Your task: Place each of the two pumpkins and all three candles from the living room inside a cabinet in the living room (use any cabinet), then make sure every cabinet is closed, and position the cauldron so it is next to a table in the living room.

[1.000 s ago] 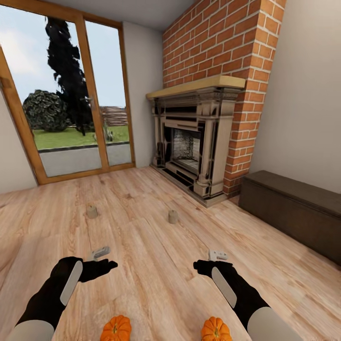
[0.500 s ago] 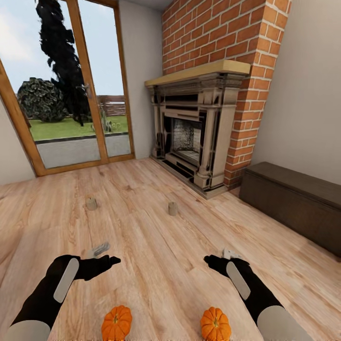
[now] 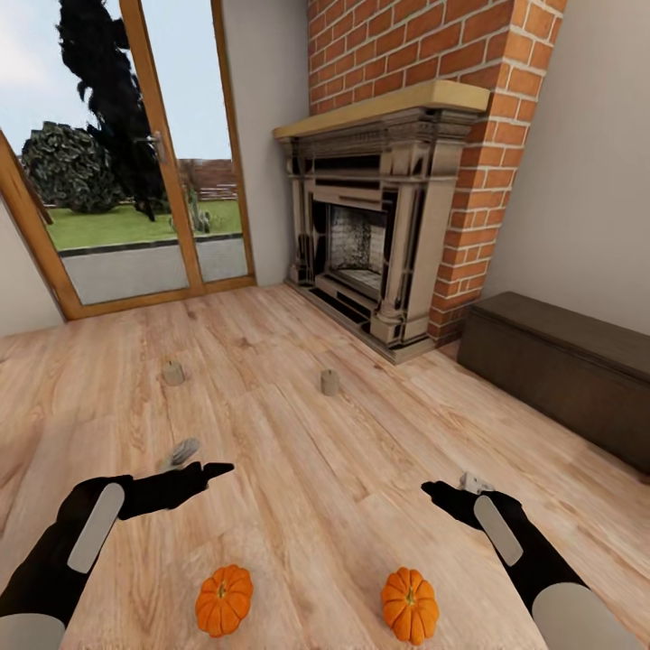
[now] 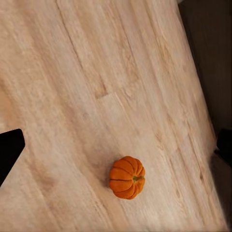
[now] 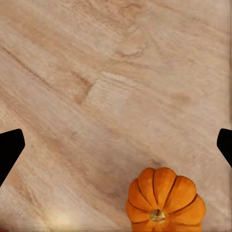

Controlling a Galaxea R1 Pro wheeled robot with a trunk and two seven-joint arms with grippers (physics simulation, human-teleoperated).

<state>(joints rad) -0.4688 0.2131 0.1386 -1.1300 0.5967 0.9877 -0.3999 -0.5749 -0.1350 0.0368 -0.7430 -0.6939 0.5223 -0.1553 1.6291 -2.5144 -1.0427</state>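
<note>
Pumpkins (image 3: 224,599) (image 3: 410,603) on floor (image 3: 316,469): prob. light, rigid, ribbed; grip across widest ribs, not stem. Left tool (image 3: 194,462) & right tool (image 3: 460,487) spread apart, empty.

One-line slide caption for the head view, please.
Both open grippers above two floor pumpkins, candles ahead.

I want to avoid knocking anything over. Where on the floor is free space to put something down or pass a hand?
Bare floor lies between the two candles and the pumpkins, and in the wide strip from the right candle to the cabinet. The tightest spot is low down, where the left gripper and right gripper hover just beyond the pumpkins.
</note>
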